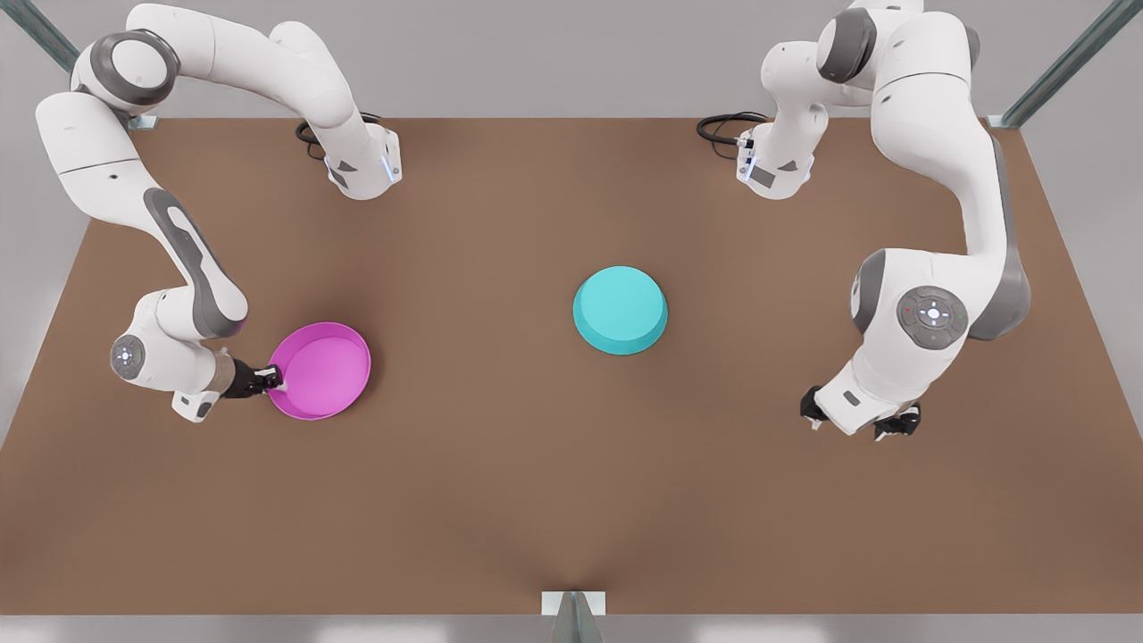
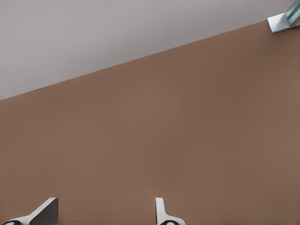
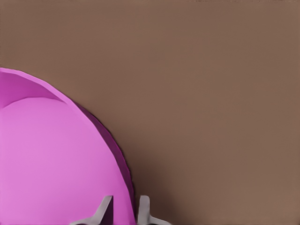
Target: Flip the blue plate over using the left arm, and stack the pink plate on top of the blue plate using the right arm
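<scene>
The pink plate (image 1: 321, 368) is held open side up just above the table toward the front view's left. My right gripper (image 1: 277, 384) reaches it from the side, and its fingers straddle the rim (image 3: 123, 187), one inside the pink plate (image 3: 51, 159) and one outside, shut on it. The blue plate (image 1: 621, 308) rests upside down near the table's middle, flat base up, with nothing touching it. My left gripper (image 1: 855, 418) hovers far to the front view's right of the blue plate, open, with its fingertips (image 2: 161, 213) wide apart above bare table.
The brown table (image 1: 554, 500) spreads wide around both plates. Both arm bases and black cables (image 1: 728, 129) sit at the far edge. Metal frame posts (image 2: 283, 18) stand at the corners, and a bracket (image 1: 573, 607) at the near edge's middle.
</scene>
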{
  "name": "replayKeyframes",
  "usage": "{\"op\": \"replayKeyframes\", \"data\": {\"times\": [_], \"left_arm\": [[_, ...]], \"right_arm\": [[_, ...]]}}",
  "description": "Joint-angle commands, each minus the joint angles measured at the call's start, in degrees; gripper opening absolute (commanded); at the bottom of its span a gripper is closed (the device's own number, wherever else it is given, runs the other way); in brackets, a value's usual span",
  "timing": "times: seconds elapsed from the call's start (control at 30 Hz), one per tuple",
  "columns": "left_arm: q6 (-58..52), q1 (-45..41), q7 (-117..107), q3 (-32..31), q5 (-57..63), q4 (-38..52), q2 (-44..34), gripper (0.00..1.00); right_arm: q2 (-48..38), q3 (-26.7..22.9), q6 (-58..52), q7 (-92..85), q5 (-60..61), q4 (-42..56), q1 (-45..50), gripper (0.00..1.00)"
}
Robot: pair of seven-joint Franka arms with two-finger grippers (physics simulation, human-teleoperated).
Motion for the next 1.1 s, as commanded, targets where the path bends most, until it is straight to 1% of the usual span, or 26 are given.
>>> {"op": "replayKeyframes", "data": {"times": [0.0,0.6,0.63,0.67,0.73,0.9,1.07], "left_arm": [[0.0,0.02,0.0,0.0,-0.06,0.0,0.0,1.0],[0.18,-0.15,0.0,-0.18,0.29,0.17,0.08,1.0],[0.18,-0.24,0.0,-0.26,0.2,0.17,0.0,1.0],[0.09,-0.24,0.0,-0.18,0.11,0.17,-0.09,1.0],[0.0,-0.85,-0.62,-0.26,0.29,0.26,-0.27,1.0],[0.0,-0.94,-0.79,-0.26,0.02,0.0,-0.09,1.0],[2.2,-0.24,-0.53,-0.18,-0.15,-0.18,2.81,1.0]], "right_arm": [[0.0,0.01,-0.1,0.0,-0.05,0.0,-0.1,0.35],[0.52,0.72,-0.46,0.09,-1.81,-1.23,-0.63,0.35],[0.52,0.72,-0.54,0.09,-1.81,-1.23,-0.89,0.32],[0.52,0.72,-0.63,0.09,-1.81,-1.23,-0.98,0.27],[0.52,0.72,-0.72,0.09,-1.81,-1.32,-0.98,0.21],[0.44,0.72,-0.81,0.18,-1.81,-1.58,-0.98,0.21],[0.26,0.98,-1.25,1.4,-1.81,-1.58,-1.07,0.21]]}}
